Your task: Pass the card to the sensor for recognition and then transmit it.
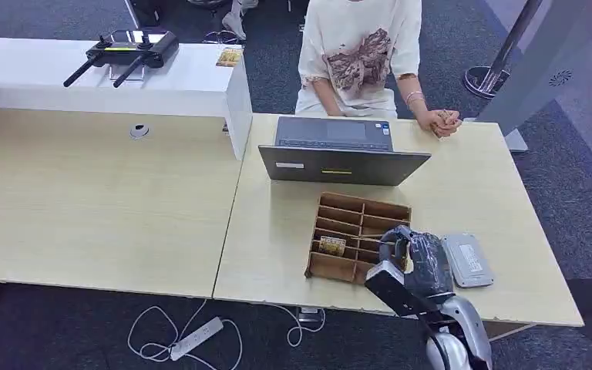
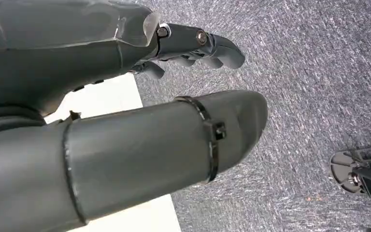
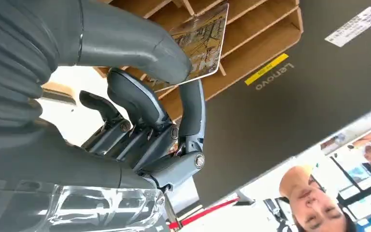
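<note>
While hovering over the brown wooden slotted organizer [image 1: 358, 235]:
Right hand [image 3: 140, 111]: fingers pinch the yellow-printed flat card [image 3: 204, 43].
Left hand [image 2: 125, 111]: fingers apart, empty, above carpet.
Grey flat sensor [image 1: 467, 260]: on worktop [image 1: 470, 185], beside organizer.

We see a brown organizer [image 1: 358, 235], a gold-patterned card [image 3: 200, 41], a dark grey laptop [image 1: 343, 164], and a pale wood surface [image 1: 478, 193].

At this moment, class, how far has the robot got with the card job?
Done: the right hand has pinched a card over the wooden divider tray. In hand: lifting it clear. Left: presenting it to the grey card reader beside the tray, then passing it on.
</note>
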`<control>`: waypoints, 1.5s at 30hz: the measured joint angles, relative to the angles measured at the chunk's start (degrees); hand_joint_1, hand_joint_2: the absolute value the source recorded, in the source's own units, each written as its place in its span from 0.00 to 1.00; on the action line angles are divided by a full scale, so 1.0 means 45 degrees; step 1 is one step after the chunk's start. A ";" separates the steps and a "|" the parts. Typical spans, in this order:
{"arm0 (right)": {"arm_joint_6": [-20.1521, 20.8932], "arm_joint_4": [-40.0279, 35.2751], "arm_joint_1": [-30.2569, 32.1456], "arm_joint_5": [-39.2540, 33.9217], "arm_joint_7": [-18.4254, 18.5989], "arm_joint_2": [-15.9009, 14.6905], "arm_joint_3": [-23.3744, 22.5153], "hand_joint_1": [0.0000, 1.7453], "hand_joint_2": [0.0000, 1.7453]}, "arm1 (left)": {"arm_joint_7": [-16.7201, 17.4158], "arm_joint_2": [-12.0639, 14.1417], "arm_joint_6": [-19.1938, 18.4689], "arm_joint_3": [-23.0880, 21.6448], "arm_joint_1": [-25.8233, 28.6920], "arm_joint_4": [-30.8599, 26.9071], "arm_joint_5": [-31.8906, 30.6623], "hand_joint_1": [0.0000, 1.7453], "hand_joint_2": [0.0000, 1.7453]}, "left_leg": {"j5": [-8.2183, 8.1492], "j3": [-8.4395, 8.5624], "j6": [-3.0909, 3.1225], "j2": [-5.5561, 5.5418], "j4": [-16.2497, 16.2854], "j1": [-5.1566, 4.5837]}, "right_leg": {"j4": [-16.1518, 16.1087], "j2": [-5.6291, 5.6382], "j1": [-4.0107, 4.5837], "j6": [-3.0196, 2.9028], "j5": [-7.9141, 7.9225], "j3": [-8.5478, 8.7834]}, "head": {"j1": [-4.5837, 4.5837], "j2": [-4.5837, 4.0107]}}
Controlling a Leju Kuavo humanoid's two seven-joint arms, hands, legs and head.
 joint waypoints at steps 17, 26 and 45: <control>-0.0811 -0.0758 -0.0348 0.0743 -0.0238 0.0000 0.0029 1.00 1.00 | -0.0097 0.0000 0.0000 0.0000 -0.0002 0.0000 -0.0068 0.00 0.00 | 0.0000 -0.0001 0.0000 -0.0001 0.0000 0.0000 | 0.0001 -0.0001 0.0000 0.0000 0.0000 0.0002 | 0.0000 0.0000; -0.0937 -0.0753 -0.1251 0.1161 -0.0146 -0.0005 0.0345 1.00 1.00 | -0.0107 0.0000 -0.0010 0.0000 -0.0004 0.0000 0.0063 0.00 0.00 | 0.0002 -0.0001 -0.0001 0.0000 0.0000 0.0000 | 0.0003 0.0000 0.0000 -0.0001 0.0002 0.0002 | 0.0000 0.0000; -0.1345 0.0263 -0.4066 0.1394 -0.0073 -0.0063 0.1088 1.00 1.00 | -0.0102 0.0005 0.0024 0.0000 -0.0008 0.0000 0.0321 0.00 0.00 | 0.0009 0.0000 -0.0005 -0.0001 0.0000 0.0000 | 0.0007 0.0000 0.0000 -0.0008 0.0010 0.0001 | 0.0000 0.0000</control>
